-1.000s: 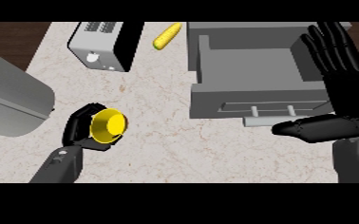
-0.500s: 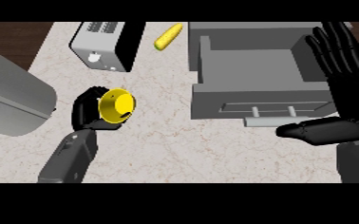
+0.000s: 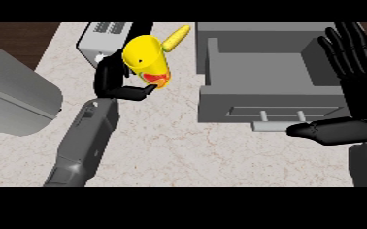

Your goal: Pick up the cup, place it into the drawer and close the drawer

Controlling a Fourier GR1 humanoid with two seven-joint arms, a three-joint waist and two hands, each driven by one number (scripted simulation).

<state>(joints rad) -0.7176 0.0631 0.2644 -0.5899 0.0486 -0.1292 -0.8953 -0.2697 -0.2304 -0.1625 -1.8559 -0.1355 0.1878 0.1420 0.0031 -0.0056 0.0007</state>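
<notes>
Cup [image 3: 148, 60], yellow with a red mark low on its side, held up off the counter [image 3: 165, 140] in the left hand [image 3: 114, 77]. Head view only. Fingers and thumb curled round the cup's lower end, thumb tip showing just under the red mark. Long axis tilted, upper end leaning up and left, red-marked end down and toward the drawer [image 3: 269, 77]. Cup overlaps the toaster [image 3: 100, 41] behind it in this view; yellow corn cob [image 3: 176, 37] just beside its upper right edge, contact not clear.

Drawer open, lying right of the cup, near wall just across a narrow strip of counter. Inside looks bare, plenty of room for the cup. Handle [image 3: 276, 115] on the front panel, facing the lower edge.

Right hand [image 3: 344, 73] at the right edge, fingers straight and spread, pointing up, resting over the drawer's right wall; thumb [image 3: 315, 128] stretched left just below the front panel.

Judgement: left hand carries, so next move is a rightward sweep over the near wall, then a lowering. Corn cob sits close to that path. Right hand nearer the front panel, better placed for the closing push.

Large grey pot [image 3: 22, 102] at the left edge, well clear.
</notes>
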